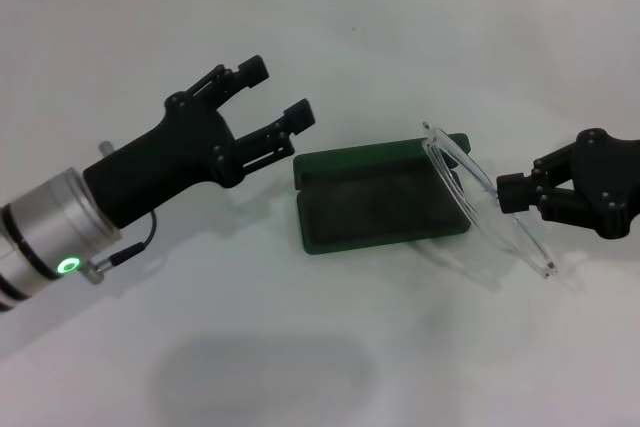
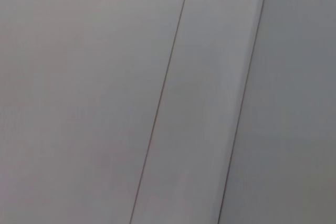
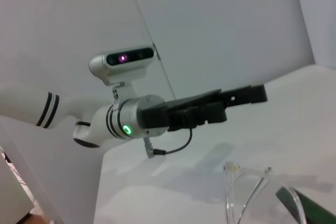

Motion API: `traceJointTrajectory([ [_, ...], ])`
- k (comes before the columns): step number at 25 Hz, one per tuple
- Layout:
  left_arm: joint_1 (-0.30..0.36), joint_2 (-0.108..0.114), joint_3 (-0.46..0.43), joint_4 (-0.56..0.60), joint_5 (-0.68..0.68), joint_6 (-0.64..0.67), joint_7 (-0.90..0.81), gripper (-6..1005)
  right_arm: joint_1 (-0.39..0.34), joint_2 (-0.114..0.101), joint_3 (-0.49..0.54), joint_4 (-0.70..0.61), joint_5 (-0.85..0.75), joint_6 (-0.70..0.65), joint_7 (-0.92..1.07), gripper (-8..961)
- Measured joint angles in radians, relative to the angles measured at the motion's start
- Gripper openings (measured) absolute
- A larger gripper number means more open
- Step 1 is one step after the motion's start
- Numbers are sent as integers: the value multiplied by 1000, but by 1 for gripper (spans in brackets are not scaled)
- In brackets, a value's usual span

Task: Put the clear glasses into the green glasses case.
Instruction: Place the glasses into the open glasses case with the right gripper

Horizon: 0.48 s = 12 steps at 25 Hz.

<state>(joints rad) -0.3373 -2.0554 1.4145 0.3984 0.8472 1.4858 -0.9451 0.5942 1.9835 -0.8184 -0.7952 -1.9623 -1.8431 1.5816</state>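
Bright, even light from overhead, soft shadows.
My left hand (image 1: pixel 270 100) drops a faint grey shadow on the white tabletop (image 1: pixel 420 347) toward its near edge; the clear glasses (image 1: pixel 487 197) catch thin highlights; my left wrist view is grey with two thin dark lines across it.

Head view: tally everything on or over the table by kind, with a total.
Glasses: 1, the clear glasses, held by the right gripper
Cases: 1, the green glasses case, lying open
Grippers: 2, including the left gripper, open
Total: 4
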Motion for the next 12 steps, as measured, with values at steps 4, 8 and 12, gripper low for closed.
traceJointTrajectory([
  [4,10,5,-1,0,1,11,-1,890,2,20,-16,-48,-6,18,-34,50],
  [8,12,12,-1,-1,1,11,-1,890,34,30,-107,-144,-19,51,-34,50],
  [12,12,23,-2,-1,1,11,-5,890,94,31,-285,-279,-79,129,66,50],
])
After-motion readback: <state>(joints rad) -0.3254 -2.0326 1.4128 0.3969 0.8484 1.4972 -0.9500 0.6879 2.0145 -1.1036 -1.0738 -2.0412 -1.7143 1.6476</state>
